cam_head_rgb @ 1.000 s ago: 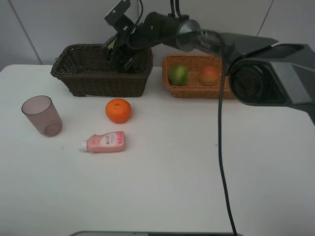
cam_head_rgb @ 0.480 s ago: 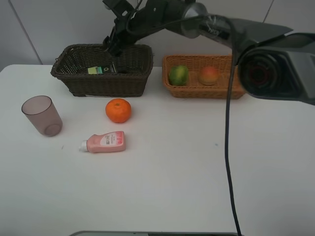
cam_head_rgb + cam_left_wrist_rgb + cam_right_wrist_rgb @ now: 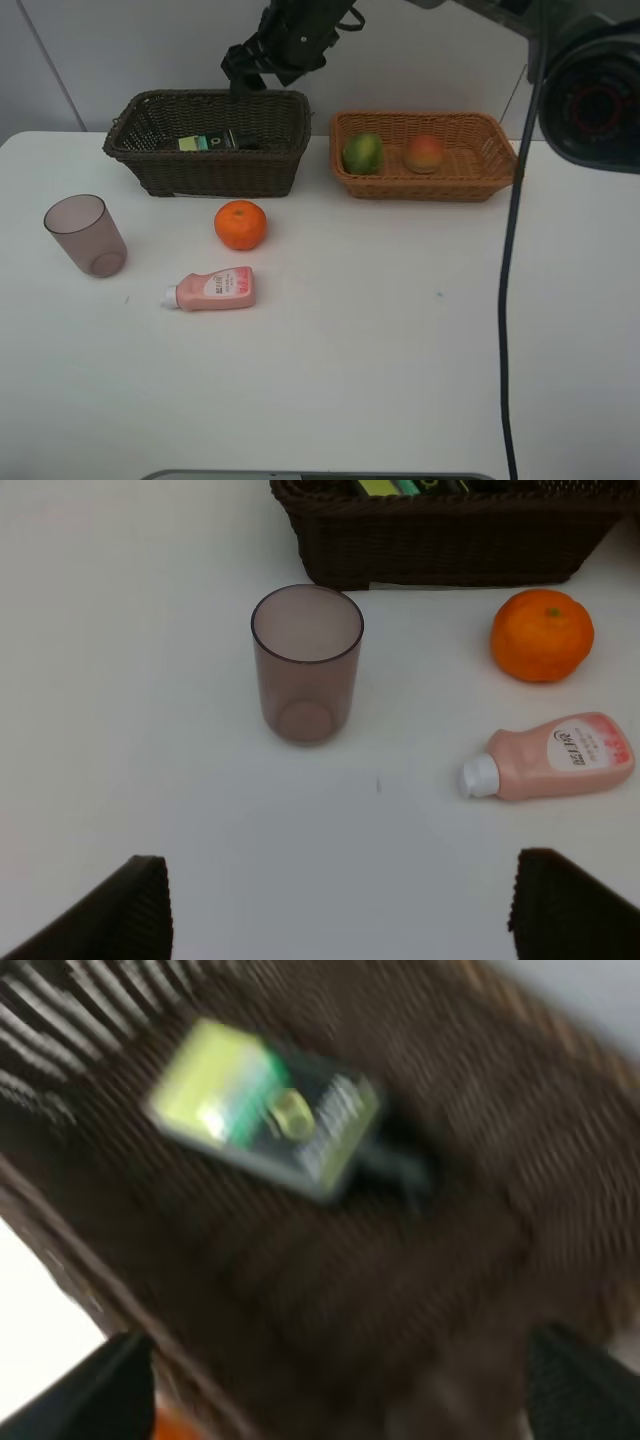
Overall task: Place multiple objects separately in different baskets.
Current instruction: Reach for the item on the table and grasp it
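Right tool: your right gripper point(image 3: 240, 70) hangs above the back rim of the dark brown basket point(image 3: 205, 172), its jaws spread with nothing between them.
Pump bottle: it lies flat on that basket's floor point(image 3: 205, 143), below the gripper and apart from its fingers; the right wrist view is blurred but shows the green label point(image 3: 265, 1110).
Left tool: your left gripper point(image 3: 345, 920) has its fingers wide apart and empty, well above the table point(image 3: 350, 370).
Ahead of left tool: the mauve cup point(image 3: 306, 662) stands upright nearest; the orange point(image 3: 542, 635) and the pink bottle point(image 3: 555, 768), on its side, lie further off to one side, all apart from each other.
Edges: the light basket point(image 3: 430, 187) sits beside the dark one with a narrow gap, off to the side of your right tool; it holds the green fruit point(image 3: 363, 153) and the peach point(image 3: 425, 153), which lie apart.
Open room: a broad bare stretch of table lies in front of both baskets.
Surface: white, flat and plain.
Room: a pale wall point(image 3: 130, 50) stands behind the baskets and the right tool.
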Available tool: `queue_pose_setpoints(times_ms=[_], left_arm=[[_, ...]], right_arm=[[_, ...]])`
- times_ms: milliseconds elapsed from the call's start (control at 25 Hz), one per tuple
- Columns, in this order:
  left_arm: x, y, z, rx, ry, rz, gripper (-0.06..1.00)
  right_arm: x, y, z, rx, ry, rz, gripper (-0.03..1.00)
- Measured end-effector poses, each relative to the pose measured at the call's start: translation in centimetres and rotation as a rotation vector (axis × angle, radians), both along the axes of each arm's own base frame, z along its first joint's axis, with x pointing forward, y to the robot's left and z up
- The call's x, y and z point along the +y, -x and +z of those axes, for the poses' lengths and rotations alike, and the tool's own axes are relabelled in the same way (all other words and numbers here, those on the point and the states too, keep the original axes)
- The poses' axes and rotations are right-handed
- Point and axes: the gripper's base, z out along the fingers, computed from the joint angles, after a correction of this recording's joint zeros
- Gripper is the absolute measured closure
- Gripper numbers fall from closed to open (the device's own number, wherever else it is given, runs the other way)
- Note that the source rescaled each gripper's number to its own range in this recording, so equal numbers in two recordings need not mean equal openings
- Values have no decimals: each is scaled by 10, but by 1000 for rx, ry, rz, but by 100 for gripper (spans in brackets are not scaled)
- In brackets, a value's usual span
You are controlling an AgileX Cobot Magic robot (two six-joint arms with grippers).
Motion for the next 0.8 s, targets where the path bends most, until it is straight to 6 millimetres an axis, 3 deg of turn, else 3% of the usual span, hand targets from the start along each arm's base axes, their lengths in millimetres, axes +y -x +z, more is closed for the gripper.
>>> queue_pose_setpoints(times_ms=[160,320,560,720,800], left_arm=[[0,0,0,0,-1,1,13],[0,0,0,0,-1,1,13],[0,0,0,0,-1,1,13],[0,0,0,0,-1,1,13],[0,0,0,0,-1,1,13]], right_arm=[[-23,3,4,109,94,-194,49],[-36,4,14,110,106,-309,49],[-58,18,21,149,143,-357,49],[-82,29,22,195,173,-395,49],[-103,39,27,212,182,-425,49]])
